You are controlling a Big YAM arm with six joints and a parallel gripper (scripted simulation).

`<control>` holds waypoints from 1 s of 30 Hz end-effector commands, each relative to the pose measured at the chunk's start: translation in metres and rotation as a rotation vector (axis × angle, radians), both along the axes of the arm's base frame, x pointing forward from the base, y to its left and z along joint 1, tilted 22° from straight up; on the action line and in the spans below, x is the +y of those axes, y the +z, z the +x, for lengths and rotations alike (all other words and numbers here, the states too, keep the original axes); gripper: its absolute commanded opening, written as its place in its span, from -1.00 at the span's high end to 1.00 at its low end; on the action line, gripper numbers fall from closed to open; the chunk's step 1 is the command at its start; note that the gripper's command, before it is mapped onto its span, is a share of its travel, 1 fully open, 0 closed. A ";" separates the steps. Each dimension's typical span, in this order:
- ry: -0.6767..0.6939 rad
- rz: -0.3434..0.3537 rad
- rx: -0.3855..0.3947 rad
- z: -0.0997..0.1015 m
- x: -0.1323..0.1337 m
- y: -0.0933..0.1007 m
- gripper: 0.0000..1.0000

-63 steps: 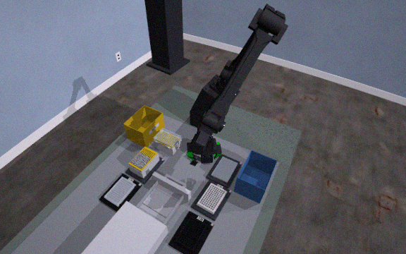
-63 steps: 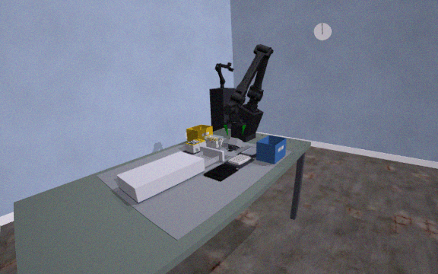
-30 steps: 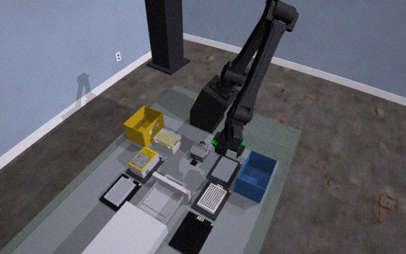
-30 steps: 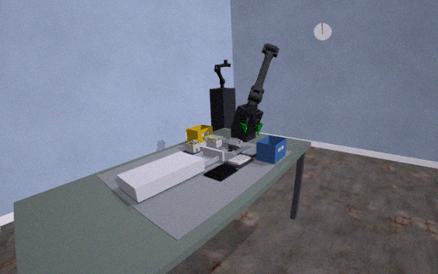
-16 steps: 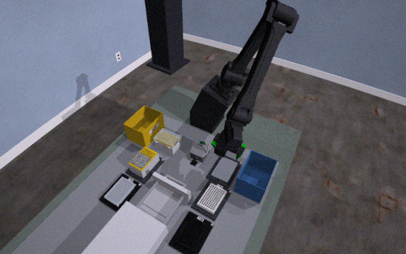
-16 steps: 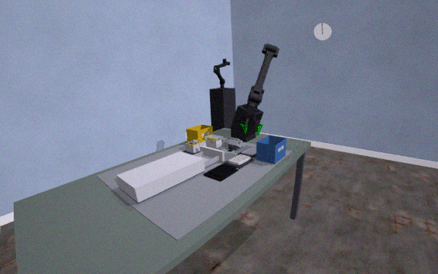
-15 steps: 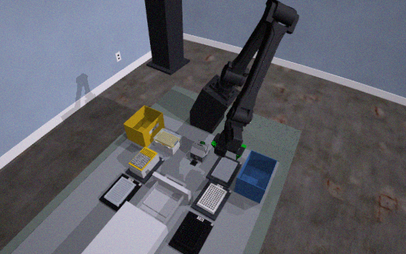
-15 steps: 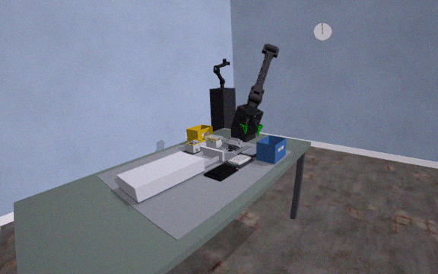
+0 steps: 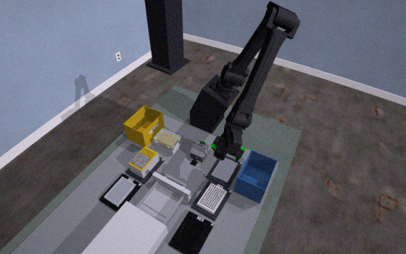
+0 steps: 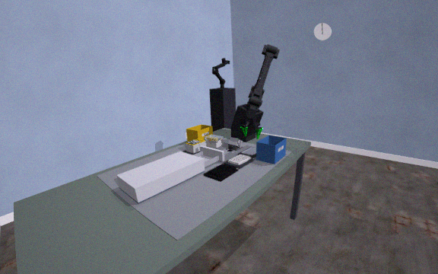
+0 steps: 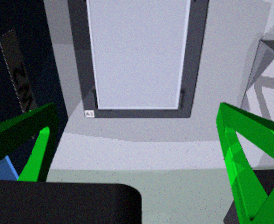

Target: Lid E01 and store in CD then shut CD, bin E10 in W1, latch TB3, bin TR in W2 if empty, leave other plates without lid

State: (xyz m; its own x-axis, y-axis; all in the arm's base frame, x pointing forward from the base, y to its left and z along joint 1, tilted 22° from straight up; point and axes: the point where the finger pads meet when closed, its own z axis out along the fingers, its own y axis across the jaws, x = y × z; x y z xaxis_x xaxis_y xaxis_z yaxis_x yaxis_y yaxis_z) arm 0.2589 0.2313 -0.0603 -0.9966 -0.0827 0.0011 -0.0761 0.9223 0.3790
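Right, the tool [image 11: 137, 163] hangs over the surface [image 9: 277, 141] with its green fingers spread as wide as they go and nothing between them. Just ahead of it in the wrist view lies the lid [image 11: 137, 43], flat in its dark nest [image 11: 75, 43], long axis pointing away from the fingers.

That lid looks thin, light and stiff, probably slick plastic, so a hard squeeze could bow it or pop it loose. The best hold, I'd say, is across the short width, one finger on each long side, low enough to catch the skirt where it shows above the pocket.

Now the count, working outward. One lid. Beside it, the blue bin [image 9: 256, 174], and far across, the yellow bin [image 9: 143, 125]: two bins. Two plates: white plate [image 9: 211, 197] right next to the lid's nest, with an empty black nest [image 9: 191, 233] beyond that, clear plate [image 9: 120, 190] well apart on the other side of the drawer [image 9: 161, 201]. That drawer stands open on the one cooler [image 9: 129, 233]. Two tip boxes [image 9: 143, 160] sit near the yellow bin.
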 end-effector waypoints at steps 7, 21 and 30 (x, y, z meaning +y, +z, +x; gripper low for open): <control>-0.005 0.003 -0.011 0.003 0.008 -0.009 -1.00; -0.005 0.010 -0.019 0.007 0.018 -0.022 -1.00; -0.005 0.011 -0.020 0.007 0.023 -0.033 -1.00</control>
State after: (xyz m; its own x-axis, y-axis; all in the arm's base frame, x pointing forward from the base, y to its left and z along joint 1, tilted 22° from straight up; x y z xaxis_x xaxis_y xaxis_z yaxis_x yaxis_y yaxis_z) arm 0.2568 0.2435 -0.0944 -0.9967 -0.0812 0.0027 -0.0741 0.9230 0.3775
